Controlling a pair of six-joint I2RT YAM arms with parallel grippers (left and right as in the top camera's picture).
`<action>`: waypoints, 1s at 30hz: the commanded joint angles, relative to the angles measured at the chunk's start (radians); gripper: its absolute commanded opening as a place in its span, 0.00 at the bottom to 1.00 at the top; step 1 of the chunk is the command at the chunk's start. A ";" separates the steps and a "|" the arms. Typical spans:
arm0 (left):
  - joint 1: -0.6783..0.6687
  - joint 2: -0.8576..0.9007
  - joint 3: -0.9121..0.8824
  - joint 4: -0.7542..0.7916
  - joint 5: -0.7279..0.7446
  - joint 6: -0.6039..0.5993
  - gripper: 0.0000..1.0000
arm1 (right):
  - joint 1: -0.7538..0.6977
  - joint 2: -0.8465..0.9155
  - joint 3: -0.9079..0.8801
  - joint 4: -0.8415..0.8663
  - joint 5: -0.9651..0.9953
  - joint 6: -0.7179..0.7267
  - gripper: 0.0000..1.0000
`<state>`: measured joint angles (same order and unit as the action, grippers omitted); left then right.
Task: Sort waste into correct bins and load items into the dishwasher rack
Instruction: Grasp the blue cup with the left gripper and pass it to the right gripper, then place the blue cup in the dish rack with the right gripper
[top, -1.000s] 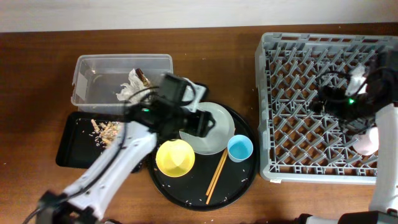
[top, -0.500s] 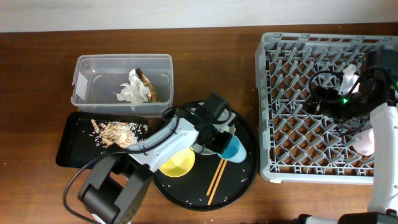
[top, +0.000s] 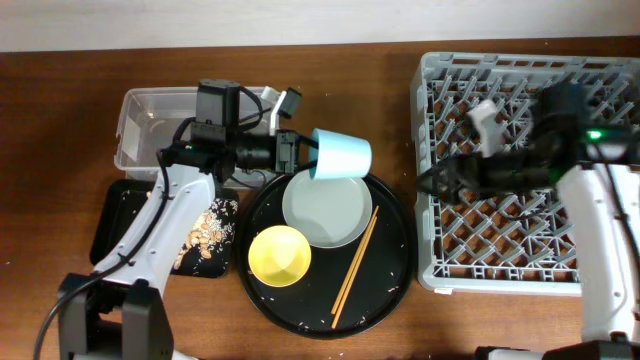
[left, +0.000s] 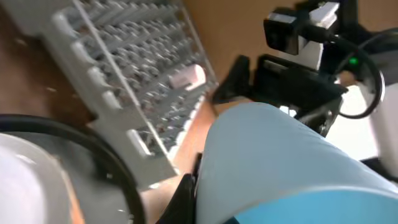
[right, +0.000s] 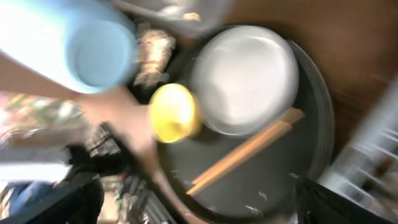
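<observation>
My left gripper (top: 302, 152) is shut on the light blue cup (top: 341, 156), holding it on its side in the air above the back rim of the round black tray (top: 395, 285). In the left wrist view the cup (left: 280, 155) fills the lower right of the frame beside one black finger (left: 185, 196). On the round tray lie the grey-green plate (top: 323, 208), the yellow bowl (top: 281, 254) and the chopsticks (top: 355, 258). My right gripper (top: 436, 180) stands open and empty over the left side of the dishwasher rack (top: 520, 60), facing the tray. A pale pink cup (left: 186, 76) stands in the rack.
The clear tub (top: 150, 110) stands at the back left, partly covered by my left arm. In front of it the shallow black tray (top: 115, 235) holds brownish food scraps (top: 205, 228). Small crumbs dot the round tray.
My left gripper closed on the blue cup and lifted it from the tray's right side up and to the back. My right arm swung left across the rack.
</observation>
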<state>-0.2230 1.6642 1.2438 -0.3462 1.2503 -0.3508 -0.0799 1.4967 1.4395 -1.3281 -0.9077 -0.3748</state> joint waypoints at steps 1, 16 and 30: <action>-0.026 -0.003 0.010 0.005 0.113 -0.031 0.00 | 0.087 -0.002 -0.032 0.064 -0.222 -0.093 0.99; -0.059 -0.003 0.010 0.006 0.123 -0.046 0.00 | 0.265 -0.002 -0.032 0.239 -0.271 -0.089 0.79; -0.059 -0.003 0.010 0.005 0.122 -0.046 0.00 | 0.263 -0.002 -0.032 0.339 -0.269 -0.089 0.55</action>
<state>-0.2626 1.6642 1.2465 -0.3351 1.4158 -0.3977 0.1696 1.4971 1.4040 -1.0138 -1.1427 -0.4702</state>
